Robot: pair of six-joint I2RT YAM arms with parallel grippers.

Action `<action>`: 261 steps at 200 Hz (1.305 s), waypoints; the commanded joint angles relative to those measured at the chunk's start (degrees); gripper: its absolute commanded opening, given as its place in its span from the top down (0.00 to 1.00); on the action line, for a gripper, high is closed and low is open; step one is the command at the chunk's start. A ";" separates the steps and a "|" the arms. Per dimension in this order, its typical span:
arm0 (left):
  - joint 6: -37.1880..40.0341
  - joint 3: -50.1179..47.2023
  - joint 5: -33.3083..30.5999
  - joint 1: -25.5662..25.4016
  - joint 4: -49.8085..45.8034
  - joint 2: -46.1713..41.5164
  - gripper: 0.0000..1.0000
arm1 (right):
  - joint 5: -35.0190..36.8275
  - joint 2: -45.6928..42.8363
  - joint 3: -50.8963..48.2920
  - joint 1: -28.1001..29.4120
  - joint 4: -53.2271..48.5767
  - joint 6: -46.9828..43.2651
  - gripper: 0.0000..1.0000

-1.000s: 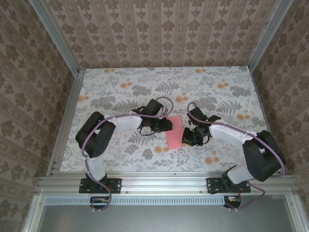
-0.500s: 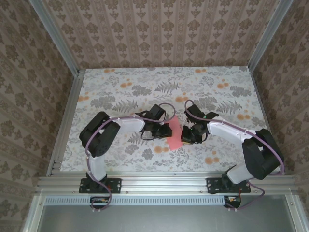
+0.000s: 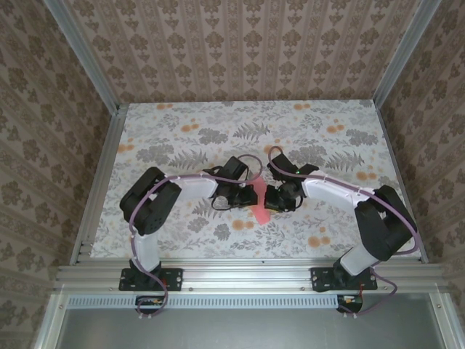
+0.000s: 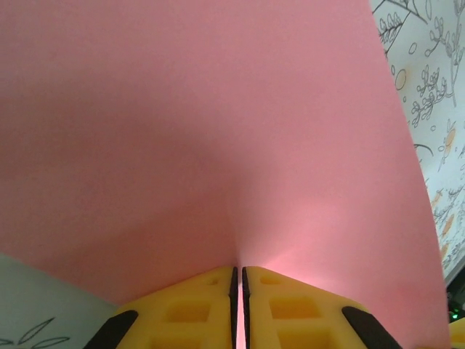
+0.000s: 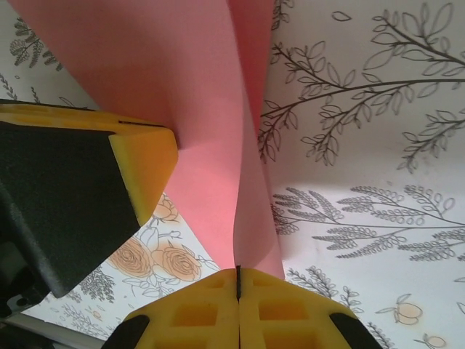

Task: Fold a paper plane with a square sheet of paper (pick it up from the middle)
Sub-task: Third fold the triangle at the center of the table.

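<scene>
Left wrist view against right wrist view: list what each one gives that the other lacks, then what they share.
Left wrist: the pink paper as one broad smooth face, with the left tool shut on its near edge. Right wrist: the paper bent into a narrow standing fold, the right tool shut on its lower edge, a second yellow-and-black finger beside it, orange flowers printed on the table. Shared: pink paper pinched in a shut yellow tool over the leaf-patterned tabletop.

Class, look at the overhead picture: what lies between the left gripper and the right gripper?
The pink paper, pinched by both the left gripper and the right gripper, seen in the top external view.
</scene>
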 commanded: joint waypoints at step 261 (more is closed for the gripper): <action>3.81 1.99 -1.27 8.67 -1.56 3.84 0.85 | 0.61 6.99 7.93 3.14 3.33 2.31 0.93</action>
